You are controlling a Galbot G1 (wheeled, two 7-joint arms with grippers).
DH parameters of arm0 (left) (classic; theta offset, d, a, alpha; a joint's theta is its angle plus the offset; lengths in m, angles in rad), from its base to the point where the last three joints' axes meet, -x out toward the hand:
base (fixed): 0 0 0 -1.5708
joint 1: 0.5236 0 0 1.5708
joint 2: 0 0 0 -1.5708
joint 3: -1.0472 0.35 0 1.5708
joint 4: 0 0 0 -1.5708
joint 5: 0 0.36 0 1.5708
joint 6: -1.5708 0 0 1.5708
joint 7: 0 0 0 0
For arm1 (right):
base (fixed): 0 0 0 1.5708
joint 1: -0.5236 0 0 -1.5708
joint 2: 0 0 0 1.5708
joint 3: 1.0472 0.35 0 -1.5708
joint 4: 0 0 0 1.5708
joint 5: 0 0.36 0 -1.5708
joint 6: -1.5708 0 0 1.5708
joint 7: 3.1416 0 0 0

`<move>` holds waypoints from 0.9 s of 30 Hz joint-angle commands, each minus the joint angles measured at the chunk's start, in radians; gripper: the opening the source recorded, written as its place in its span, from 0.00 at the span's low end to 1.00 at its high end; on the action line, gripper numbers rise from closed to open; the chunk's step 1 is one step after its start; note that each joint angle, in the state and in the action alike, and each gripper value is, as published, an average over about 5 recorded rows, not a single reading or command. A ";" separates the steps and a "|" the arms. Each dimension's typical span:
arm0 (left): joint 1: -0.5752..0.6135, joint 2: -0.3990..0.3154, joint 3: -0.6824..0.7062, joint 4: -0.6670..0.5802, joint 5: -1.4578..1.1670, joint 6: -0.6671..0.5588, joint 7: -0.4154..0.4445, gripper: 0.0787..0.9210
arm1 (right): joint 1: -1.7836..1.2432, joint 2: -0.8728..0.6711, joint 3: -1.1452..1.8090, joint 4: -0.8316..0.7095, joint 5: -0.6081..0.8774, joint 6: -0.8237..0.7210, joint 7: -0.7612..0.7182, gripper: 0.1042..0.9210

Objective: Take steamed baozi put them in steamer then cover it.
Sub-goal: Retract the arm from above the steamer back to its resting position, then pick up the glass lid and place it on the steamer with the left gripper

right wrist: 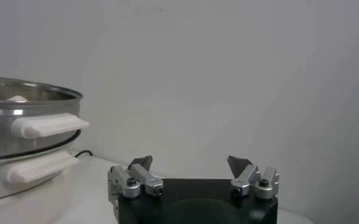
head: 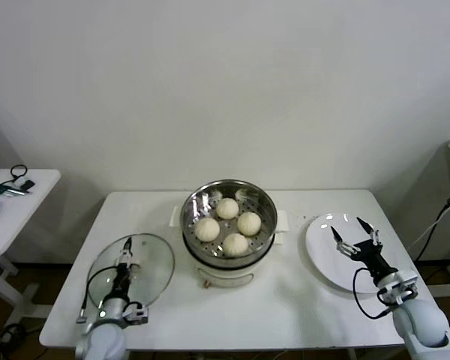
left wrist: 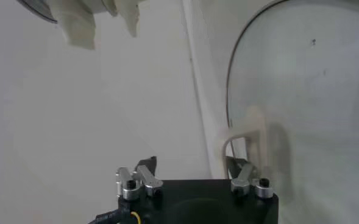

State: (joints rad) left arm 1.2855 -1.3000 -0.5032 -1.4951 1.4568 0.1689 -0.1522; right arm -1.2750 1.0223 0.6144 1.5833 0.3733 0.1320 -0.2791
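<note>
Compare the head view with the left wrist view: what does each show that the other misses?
Head view only: four buns inside the steamer basket, the white plate, and the right pincer, open above the plate. Left wrist view only: the lid's cream handle up close, just ahead of the open left pincer. Both show the glass lid lying on the table and the steamer.

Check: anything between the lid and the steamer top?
Nothing visible. The lid lies on the table left of the steamer, left end effector at its handle. Bare table between them. Four baozi sit below the rim; the right end effector is over the plate.
</note>
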 commanded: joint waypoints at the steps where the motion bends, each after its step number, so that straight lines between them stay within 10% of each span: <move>1: -0.021 0.002 0.002 0.038 -0.018 -0.007 -0.008 0.68 | -0.002 0.005 0.002 -0.005 -0.019 0.004 -0.004 0.88; 17: 0.004 0.015 -0.008 -0.030 -0.065 -0.032 0.006 0.14 | 0.003 0.013 0.009 -0.013 -0.031 0.010 -0.008 0.88; 27: 0.109 0.051 -0.017 -0.235 -0.120 0.024 0.015 0.09 | 0.019 0.011 0.010 -0.027 -0.032 0.013 -0.010 0.88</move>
State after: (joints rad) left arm 1.3215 -1.2687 -0.5168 -1.5686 1.3787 0.1611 -0.1421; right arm -1.2607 1.0341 0.6252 1.5598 0.3433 0.1439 -0.2884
